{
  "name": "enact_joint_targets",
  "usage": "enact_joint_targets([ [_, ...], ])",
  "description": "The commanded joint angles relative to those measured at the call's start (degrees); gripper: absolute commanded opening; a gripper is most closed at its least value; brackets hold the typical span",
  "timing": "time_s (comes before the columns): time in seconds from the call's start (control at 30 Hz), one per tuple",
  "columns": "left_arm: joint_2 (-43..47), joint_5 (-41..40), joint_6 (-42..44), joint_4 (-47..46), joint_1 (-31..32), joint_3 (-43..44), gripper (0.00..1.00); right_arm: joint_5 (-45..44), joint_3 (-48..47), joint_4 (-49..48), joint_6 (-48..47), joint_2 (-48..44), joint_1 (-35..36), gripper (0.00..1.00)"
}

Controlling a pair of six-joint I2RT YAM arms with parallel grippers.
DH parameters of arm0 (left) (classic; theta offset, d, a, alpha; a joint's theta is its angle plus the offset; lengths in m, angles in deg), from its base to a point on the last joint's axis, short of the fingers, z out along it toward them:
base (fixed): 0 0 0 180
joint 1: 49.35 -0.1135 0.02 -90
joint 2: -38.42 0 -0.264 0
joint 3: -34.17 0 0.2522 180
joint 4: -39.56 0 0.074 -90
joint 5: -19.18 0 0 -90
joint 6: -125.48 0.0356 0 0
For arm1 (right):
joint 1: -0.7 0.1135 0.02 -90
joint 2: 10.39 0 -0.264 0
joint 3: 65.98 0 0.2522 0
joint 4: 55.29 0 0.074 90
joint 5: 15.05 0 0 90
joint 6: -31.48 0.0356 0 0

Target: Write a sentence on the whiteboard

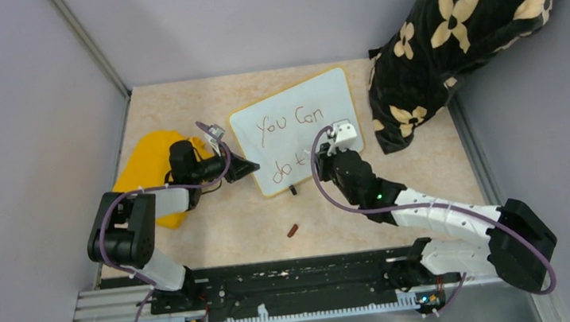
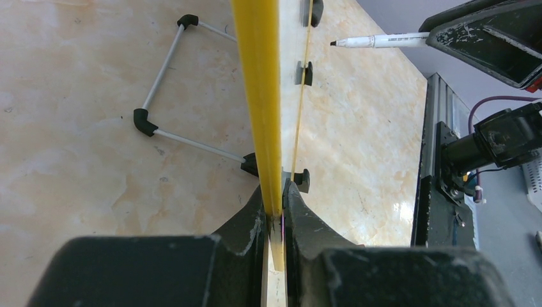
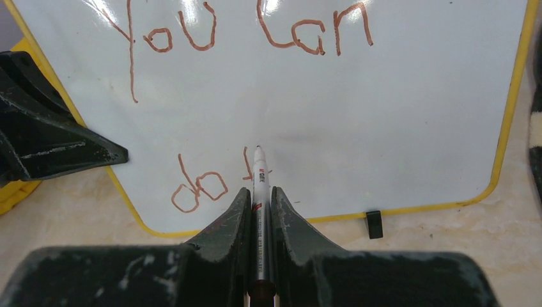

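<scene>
The left gripper point(image 2: 273, 192) pinches the thin yellow rim on the left edge of the whiteboard point(image 1: 315, 94), which sits mid-tabletop point(image 1: 233, 234) toward the far edge. That rim looks like the right place to hold it: this light, stiff, glossy panel with rounded corners could well skate on the smooth marbled surface under pen pressure. The right gripper point(image 3: 259, 195) clamps narrow on a slim white marker point(image 3: 259, 167), its tip off the board, where the sentence point(image 1: 291, 122) reads "You Can", then "do t".
</scene>
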Motion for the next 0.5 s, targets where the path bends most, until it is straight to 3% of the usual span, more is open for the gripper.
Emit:
enact_joint_targets([
  [0.0, -1.14, -3.33, 5.48, 5.11, 1.35, -0.5, 0.0, 1.09, -1.34, -2.97, -1.48, -1.11, -0.27, 0.0],
  [0.47, -1.09, -3.45, 5.71, 5.42, 1.52, -0.5, 0.0, 2.08, -5.09, -5.16, -0.9, 3.74, -2.32, 0.0],
])
